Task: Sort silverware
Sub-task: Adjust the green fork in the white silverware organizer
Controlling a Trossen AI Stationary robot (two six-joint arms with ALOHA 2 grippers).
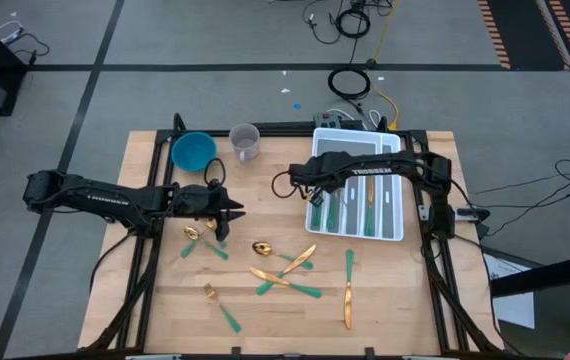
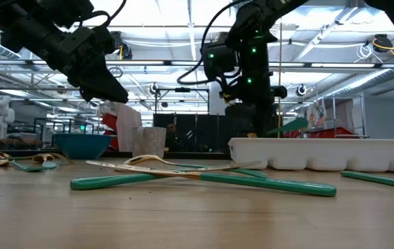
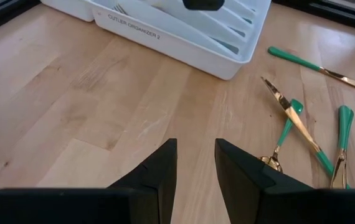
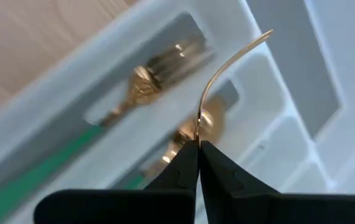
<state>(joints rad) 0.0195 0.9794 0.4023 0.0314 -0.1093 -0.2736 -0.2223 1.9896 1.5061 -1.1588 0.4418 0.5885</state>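
Gold-headed, green-handled silverware lies scattered on the wooden table: a spoon point(image 1: 195, 232), crossed pieces point(image 1: 290, 272), a fork point(image 1: 219, 304) and a knife point(image 1: 347, 292). More pieces point(image 1: 349, 207) lie in the white organizer tray point(image 1: 395, 232). My right gripper point(image 1: 310, 197) hangs over the tray's left compartments, shut on a thin gold piece point(image 4: 224, 68). My left gripper point(image 1: 235, 212) hovers open above bare wood left of the tray, touching nothing; its fingers point(image 3: 159, 168) stand a little apart. My right gripper point(image 4: 198, 144) pinches a thin gold strip of a utensil point(image 4: 198, 127) between its two fingertips, coming from above. The gold part curves away beyond the fingers, seen edge-on. It is lifted clear above the tray compartments. In the low view a green handle point(image 2: 287, 126) slants out beside the gripper.
A blue bowl point(image 1: 193, 150) and a clear cup point(image 1: 245, 142) stand at the table's far side, left of the tray. Table frame rails run along the edges. Bare wood point(image 3: 71, 93) lies between my left gripper and the tray point(image 3: 165, 34). Cables lie on the floor beyond.
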